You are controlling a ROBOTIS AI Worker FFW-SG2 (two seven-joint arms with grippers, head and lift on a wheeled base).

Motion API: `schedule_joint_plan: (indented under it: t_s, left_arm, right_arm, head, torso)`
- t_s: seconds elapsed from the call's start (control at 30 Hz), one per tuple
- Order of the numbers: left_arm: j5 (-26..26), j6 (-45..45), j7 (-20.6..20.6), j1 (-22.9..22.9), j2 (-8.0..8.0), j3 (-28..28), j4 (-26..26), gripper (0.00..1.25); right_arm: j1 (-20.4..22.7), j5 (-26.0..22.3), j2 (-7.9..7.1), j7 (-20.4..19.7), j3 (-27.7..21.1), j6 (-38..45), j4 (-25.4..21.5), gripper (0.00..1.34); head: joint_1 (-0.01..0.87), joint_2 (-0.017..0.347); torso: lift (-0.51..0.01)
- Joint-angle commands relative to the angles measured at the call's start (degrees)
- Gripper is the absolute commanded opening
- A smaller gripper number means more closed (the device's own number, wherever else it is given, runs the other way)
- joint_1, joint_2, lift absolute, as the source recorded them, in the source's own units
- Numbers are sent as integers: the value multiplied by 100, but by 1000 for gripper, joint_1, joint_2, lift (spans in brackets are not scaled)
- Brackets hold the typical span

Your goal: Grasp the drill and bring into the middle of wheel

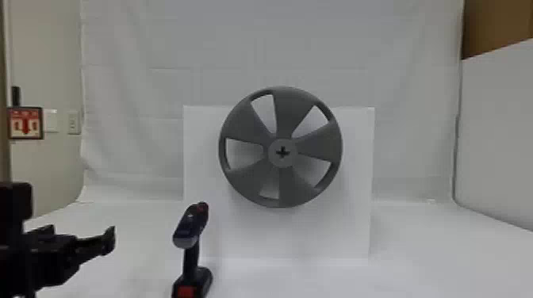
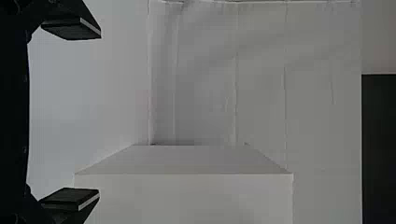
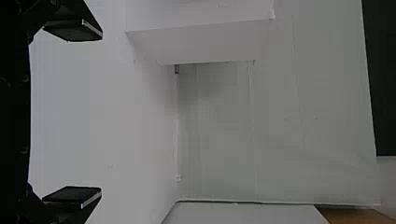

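Observation:
My left gripper (image 1: 109, 240) is at the lower left in the head view, to the left of the drill and apart from it. The black drill (image 1: 191, 253) with red parts stands upright on the white table, left of the wheel. A grey five-spoked wheel (image 1: 246, 123) is mounted on the white box, with a cross-shaped hole in its hub (image 1: 282, 152). In the left wrist view my left gripper (image 2: 71, 114) has its fingers wide apart and nothing between them. The right gripper (image 3: 72, 114) is likewise open and holds nothing in the right wrist view.
A large white box (image 1: 353, 222) stands behind the drill and carries the wheel. White cloth (image 1: 257, 43) hangs at the back. A pale panel (image 1: 499, 134) with a brown part above it borders the right side of the table (image 1: 416, 253).

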Motion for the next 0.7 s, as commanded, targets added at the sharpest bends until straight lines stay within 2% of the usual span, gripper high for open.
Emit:
schedule_joint_plan:
  t_s: [0.0, 0.17, 0.47, 0.67]
  left_arm:
    - [-1, -8, 0, 47, 0, 20, 6, 1155]
    - [-9, -113, -26, 144, 0, 73, 6, 1155]
    - [-18, -131, -35, 197, 9, 90, 6, 1155]
    - [-1, -131, -62, 223, 9, 82, 6, 1155]
  right_arm:
    - [-33, 6, 21, -9, -10, -30, -4, 1209]
    - [-86, 24, 38, -9, -10, -48, -4, 1209]
    - [-103, 15, -102, 0, -10, -13, -30, 1209]
    - [-86, 24, -137, 0, -19, 49, -74, 1209]
  head:
    - [54, 31]
    - [54, 31]
    - [54, 31]
    - [54, 31]
  torso:
    - [-403]
    - [-403]
    - [-403]
    - [-403]
